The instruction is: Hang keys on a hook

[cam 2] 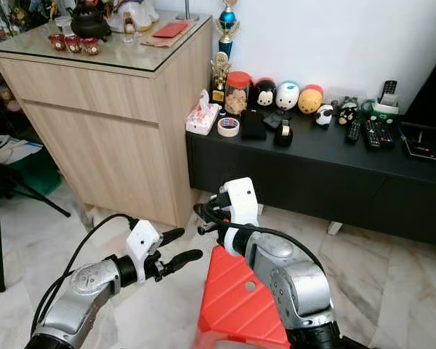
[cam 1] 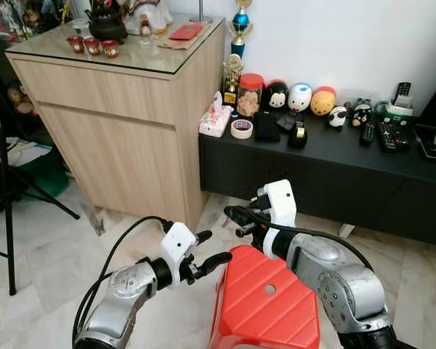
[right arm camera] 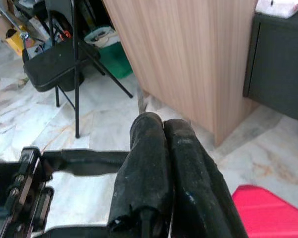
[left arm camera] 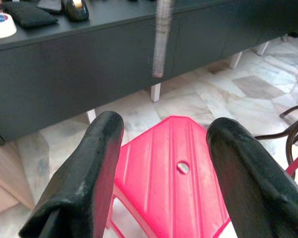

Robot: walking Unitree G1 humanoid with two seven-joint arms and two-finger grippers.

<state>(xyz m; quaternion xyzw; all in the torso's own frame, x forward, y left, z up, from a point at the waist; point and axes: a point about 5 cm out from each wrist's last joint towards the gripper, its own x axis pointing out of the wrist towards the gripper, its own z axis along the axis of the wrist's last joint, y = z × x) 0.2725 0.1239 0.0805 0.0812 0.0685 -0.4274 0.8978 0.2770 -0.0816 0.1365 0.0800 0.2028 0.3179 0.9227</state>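
The marble floor [cam 1: 51, 254] is the widest thing here, with bare tiles running open to the robot's left between the wooden cabinet and a black folding chair [right arm camera: 59, 64].

The wooden cabinet [cam 1: 116, 138] stands tall at the left against the white wall, its glass top carrying a dark teapot [cam 1: 105, 23], small red cups [cam 1: 92, 46] and a red envelope [cam 1: 187, 30] near its right edge. Its right side touches the end of a long, low black bench [cam 1: 327, 171], which runs off to the right along the wall. Along the back edge of the bench stand a trophy [cam 1: 234, 73], a red-lidded jar [cam 1: 250, 93] and a row of round toy figures [cam 1: 299, 97]. Nearer its front edge lie a tissue pack [cam 1: 216, 120] at the left corner, a tape roll [cam 1: 241, 129] and remote controls [cam 1: 390, 135] toward the right end.

A red plastic stool [cam 1: 265, 302] sits on the floor in front of the bench, just below both arms.

The left gripper [cam 1: 208, 251] hangs above the stool's left edge, its two black fingers [left arm camera: 84, 178] spread wide apart with nothing between them. The right gripper [cam 1: 236, 216] is held above the stool's far edge, pointing left toward the cabinet, its fingers [right arm camera: 149, 173] pressed together; whether anything is caught in them I cannot tell.

Neither the keys nor a hook can be made out anywhere, so their place and direction cannot be told.
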